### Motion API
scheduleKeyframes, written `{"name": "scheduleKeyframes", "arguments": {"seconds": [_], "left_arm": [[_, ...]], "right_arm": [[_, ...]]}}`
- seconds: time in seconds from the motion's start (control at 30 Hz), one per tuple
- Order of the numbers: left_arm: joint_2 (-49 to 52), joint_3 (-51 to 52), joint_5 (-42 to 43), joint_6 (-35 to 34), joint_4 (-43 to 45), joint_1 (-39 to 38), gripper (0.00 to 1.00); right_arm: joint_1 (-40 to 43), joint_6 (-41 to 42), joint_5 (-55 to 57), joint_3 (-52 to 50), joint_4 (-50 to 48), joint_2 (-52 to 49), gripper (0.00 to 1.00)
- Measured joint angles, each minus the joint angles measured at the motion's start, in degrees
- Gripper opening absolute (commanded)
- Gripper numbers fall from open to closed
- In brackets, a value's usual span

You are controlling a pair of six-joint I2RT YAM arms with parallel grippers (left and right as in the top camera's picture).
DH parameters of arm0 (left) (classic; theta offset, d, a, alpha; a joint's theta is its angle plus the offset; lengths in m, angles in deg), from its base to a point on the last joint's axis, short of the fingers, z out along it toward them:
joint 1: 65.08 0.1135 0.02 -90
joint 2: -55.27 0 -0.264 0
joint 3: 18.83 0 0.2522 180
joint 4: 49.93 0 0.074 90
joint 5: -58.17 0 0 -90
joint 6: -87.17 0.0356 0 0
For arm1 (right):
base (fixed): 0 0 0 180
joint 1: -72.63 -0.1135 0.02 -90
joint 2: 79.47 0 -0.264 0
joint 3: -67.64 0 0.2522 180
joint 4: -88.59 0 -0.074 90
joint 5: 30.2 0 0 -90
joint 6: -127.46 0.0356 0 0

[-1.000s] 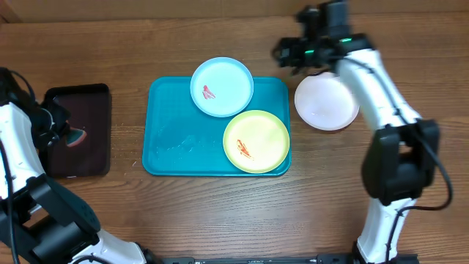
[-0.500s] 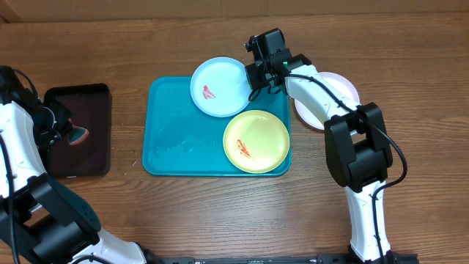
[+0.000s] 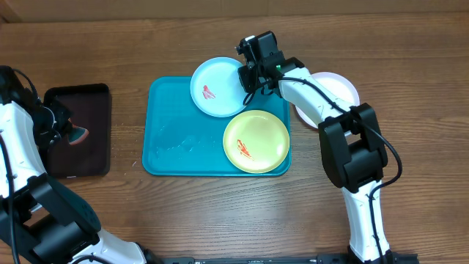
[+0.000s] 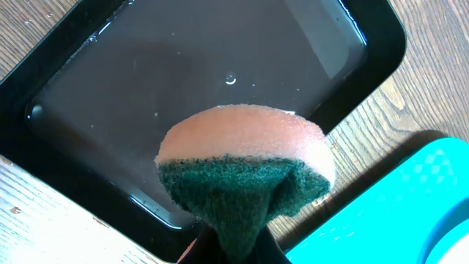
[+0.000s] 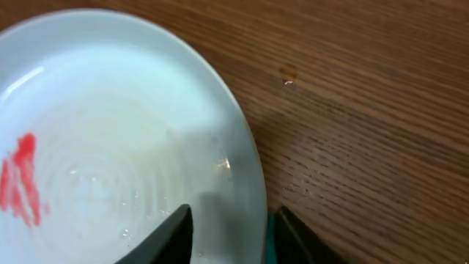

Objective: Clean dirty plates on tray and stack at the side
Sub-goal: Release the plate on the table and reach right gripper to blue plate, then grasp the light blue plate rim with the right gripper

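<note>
A turquoise tray (image 3: 176, 139) holds a light blue plate (image 3: 215, 86) with a red smear just left of its middle and a yellow-green plate (image 3: 256, 141) with an orange smear at front right. A white plate (image 3: 341, 88) lies on the table to the right, partly hidden by my right arm. My right gripper (image 3: 247, 75) is open, its fingers (image 5: 233, 233) straddling the blue plate's right rim (image 5: 245, 154). My left gripper (image 3: 62, 132) is shut on a pink and green sponge (image 4: 245, 169) above a black tray (image 4: 146, 81).
The black tray (image 3: 77, 132) at the far left holds water. The wooden table (image 3: 410, 147) runs on to the right and front. The turquoise tray's corner shows in the left wrist view (image 4: 396, 205).
My right arm has swung left from beside the white plate to the blue plate's right rim. The left arm and sponge have stayed still.
</note>
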Motion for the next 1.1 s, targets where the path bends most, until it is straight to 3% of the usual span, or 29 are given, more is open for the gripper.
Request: {"name": "scheduleKeyframes", "arguments": {"seconds": [0.33, 1.1], "left_arm": [[0.0, 0.0, 0.0, 0.0, 0.02, 0.0, 0.04], [0.02, 0.0, 0.0, 0.0, -0.15, 0.0, 0.04]], "right_arm": [[-0.09, 0.15, -0.02, 0.0, 0.5, -0.5, 0.04], [-13.94, 17.81, -2.19, 4.68, 9.55, -0.5, 0.05]]}}
